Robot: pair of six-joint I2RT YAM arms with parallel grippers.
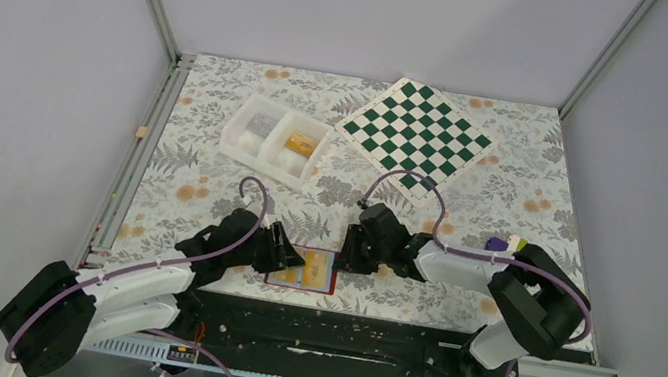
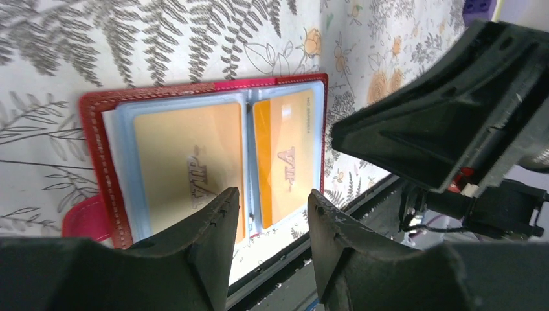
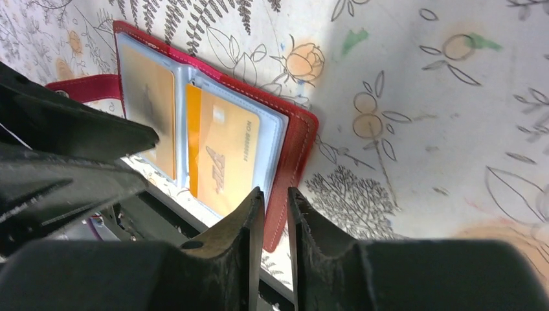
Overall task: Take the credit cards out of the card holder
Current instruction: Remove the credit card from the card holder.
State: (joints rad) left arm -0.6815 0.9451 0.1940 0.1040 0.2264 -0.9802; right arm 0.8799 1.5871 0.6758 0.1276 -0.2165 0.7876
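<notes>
Orange-yellow credit cards (image 2: 188, 162) lie sleeved in the open red folding card holder (image 2: 97, 110) at the near edge of the floral table (image 1: 512, 191), others in the white tray. Left gripper (image 2: 272, 197) gapes above them; whether the right gripper (image 3: 275, 193) holds anything I cannot tell. Next, I judge, a card's edge needs pinching.

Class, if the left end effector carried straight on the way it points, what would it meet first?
Probably the open card holder, around the card just right of its fold, though depth is unclear.

Card holder (image 3: 294, 139) lies open on bench (image 3: 421, 129) — credit cards (image 3: 223, 152) inside; right hand (image 3: 275, 194), fingers near-closed, over its red edge.
</notes>
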